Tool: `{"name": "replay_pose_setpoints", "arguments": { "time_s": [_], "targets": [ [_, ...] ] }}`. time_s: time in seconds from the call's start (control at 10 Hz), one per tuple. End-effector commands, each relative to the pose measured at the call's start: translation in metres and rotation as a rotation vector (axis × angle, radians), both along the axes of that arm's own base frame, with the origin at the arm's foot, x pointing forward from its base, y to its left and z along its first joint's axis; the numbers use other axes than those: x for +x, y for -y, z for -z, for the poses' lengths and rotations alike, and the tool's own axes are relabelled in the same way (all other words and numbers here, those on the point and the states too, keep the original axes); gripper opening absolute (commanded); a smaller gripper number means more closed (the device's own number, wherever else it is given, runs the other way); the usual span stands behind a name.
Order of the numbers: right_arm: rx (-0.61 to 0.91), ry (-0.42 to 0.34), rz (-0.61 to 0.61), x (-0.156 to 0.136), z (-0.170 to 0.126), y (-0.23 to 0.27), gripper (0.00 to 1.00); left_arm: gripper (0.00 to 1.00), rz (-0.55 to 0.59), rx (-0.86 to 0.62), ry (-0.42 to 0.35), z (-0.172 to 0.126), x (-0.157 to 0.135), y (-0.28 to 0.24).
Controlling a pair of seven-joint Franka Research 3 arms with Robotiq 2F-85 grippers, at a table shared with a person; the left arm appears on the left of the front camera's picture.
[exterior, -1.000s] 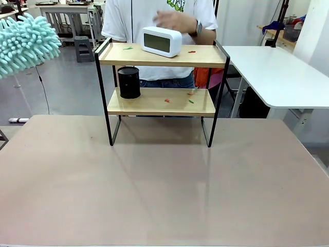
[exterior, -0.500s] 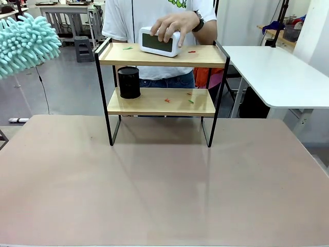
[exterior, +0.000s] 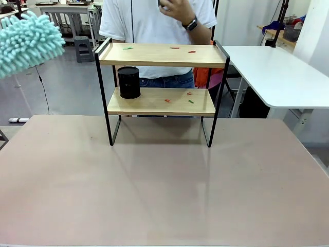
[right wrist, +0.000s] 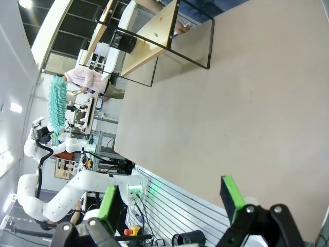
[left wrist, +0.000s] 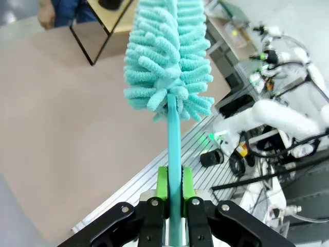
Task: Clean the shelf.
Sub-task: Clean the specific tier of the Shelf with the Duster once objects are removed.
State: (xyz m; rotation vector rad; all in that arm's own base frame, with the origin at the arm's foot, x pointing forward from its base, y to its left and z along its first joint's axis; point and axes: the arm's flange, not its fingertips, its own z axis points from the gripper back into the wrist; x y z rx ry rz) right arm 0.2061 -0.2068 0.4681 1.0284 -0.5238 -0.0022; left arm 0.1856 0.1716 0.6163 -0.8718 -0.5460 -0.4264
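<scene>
Teal chenille, the duster [exterior: 28,43] hangs up and well to the left of the shelf [exterior: 154,54], its thin handle pinched between the green pads of the left tool [left wrist: 174,198]. The right tool [right wrist: 169,200] stands wide with nothing in it, well back from the shelf over the near edge of the surface [exterior: 154,195]. The shelf sits at the far middle of that surface, both wooden boards flecked with small red and green scraps [exterior: 167,100].

The handle is gripped partway along, so a hard sweep could make the head twist or slip in the pads. A pass along the lower board of the shelf risks toppling the black cup [exterior: 129,82] at that board's left end, since the fluffy head is bulky for the gap between the boards. Brushing outward would likely scatter scraps onto the surface in front of the shelf. The person's hand [exterior: 177,7] is raised just above and behind the top board, so a wipe there could strike it.

The black cup is the one container; its rim faces up, but its inside is too dark to tell whether anything lies in it.
</scene>
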Motion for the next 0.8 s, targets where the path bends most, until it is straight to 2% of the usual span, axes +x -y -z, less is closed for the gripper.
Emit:
{"name": "replay_pose_setpoints", "arguments": {
  "time_s": [0.0,0.2,0.4,0.5,0.6,0.7],
  "targets": [
    [0.007,0.033,-0.004,0.001,-0.002,0.000,1.00,0.12,-0.151,-0.024,-0.155,-0.060,0.018,0.064],
    [0.007,0.033,-0.004,0.001,-0.002,0.000,1.00,0.12,-0.373,0.170,-0.201,-0.113,0.062,0.125],
    [0.007,0.033,-0.004,0.001,-0.002,0.000,1.00,0.12,-0.422,0.266,-0.189,-0.135,0.110,0.186],
    [0.007,0.033,-0.004,0.001,-0.002,0.000,1.00,0.12,-0.401,0.295,-0.164,-0.139,0.130,0.216],
    [0.007,0.033,-0.004,0.001,-0.002,0.000,1.00,0.12,-0.288,0.310,-0.176,-0.137,0.139,0.241],
    [0.007,0.033,-0.004,0.001,-0.002,0.000,1.00,0.12,-0.406,0.253,-0.128,-0.139,0.108,0.220]
  ]
}}
